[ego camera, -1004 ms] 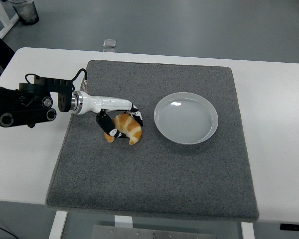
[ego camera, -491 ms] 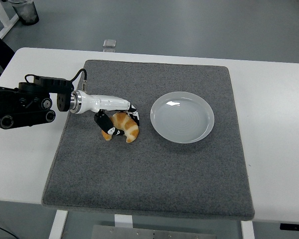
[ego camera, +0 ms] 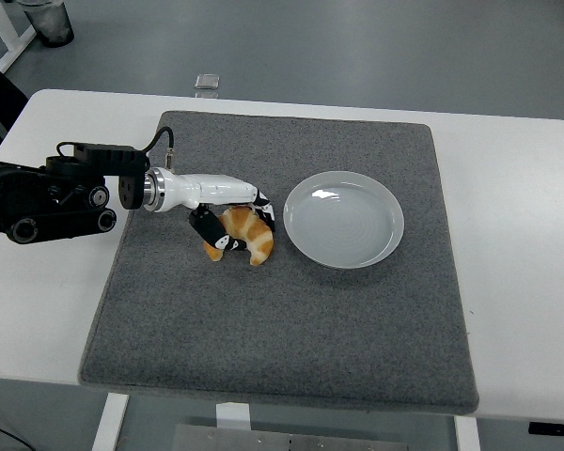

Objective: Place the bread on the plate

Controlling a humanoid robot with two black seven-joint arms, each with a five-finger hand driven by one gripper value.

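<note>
Left hand grips bread beside plate, on mat

The bread is golden orange-brown with paler tan bands across its crust. The left hand is glossy white along its back, with black fingers marked by small white patches. The arm behind it is matte black, with a silver ring where it meets the white shell. The plate is plain pale grey-white with a faint sheen. The mat is dark speckled grey. The table is white.
</note>
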